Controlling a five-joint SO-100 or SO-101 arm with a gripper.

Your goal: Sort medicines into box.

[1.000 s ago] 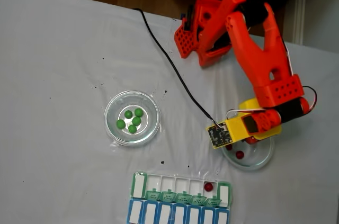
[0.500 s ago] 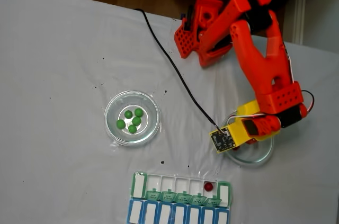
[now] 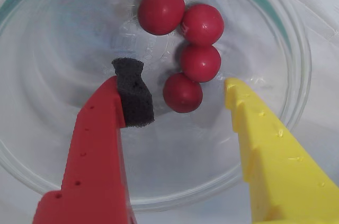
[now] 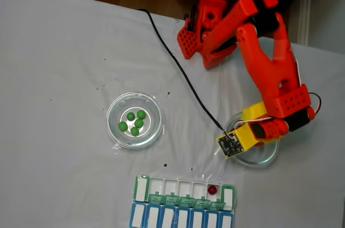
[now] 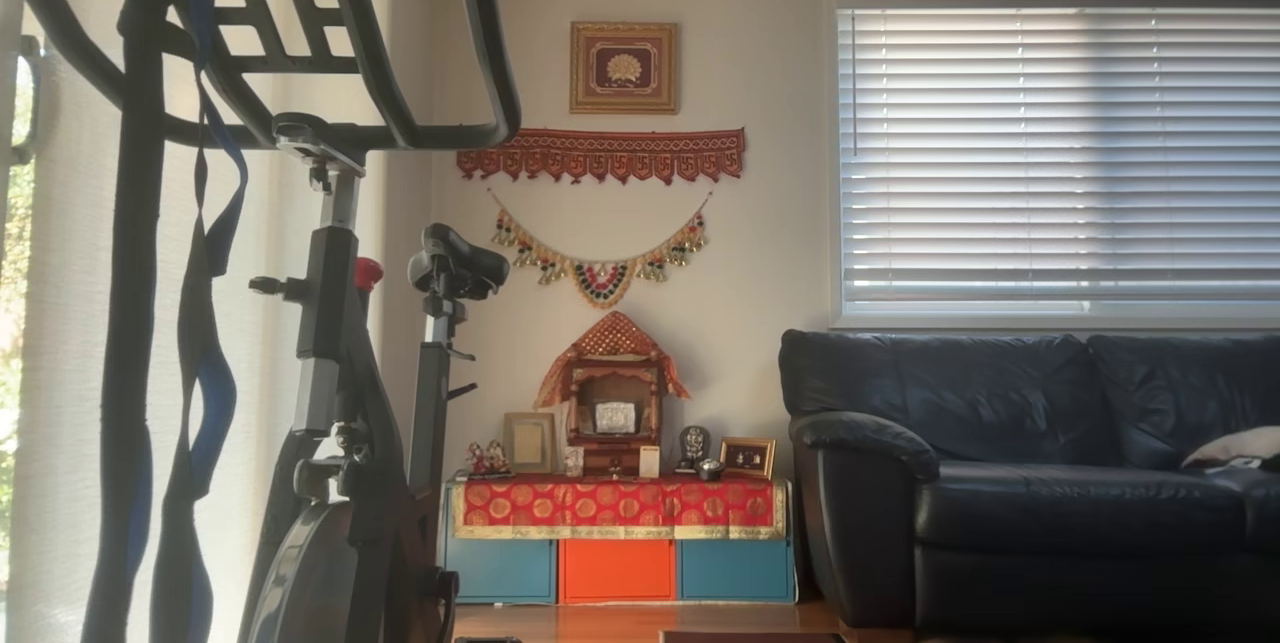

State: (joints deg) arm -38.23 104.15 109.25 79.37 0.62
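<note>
Arm point(image 4: 269, 71) lower over dish point(image 3: 296, 38): four red balls point(image 3: 183, 92)

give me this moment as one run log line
phase: reaching for red ball | gripper: open, inside glass dish, straddling nearest red ball | dish: four red balls | box: one red ball | green balls: untouched
</note>
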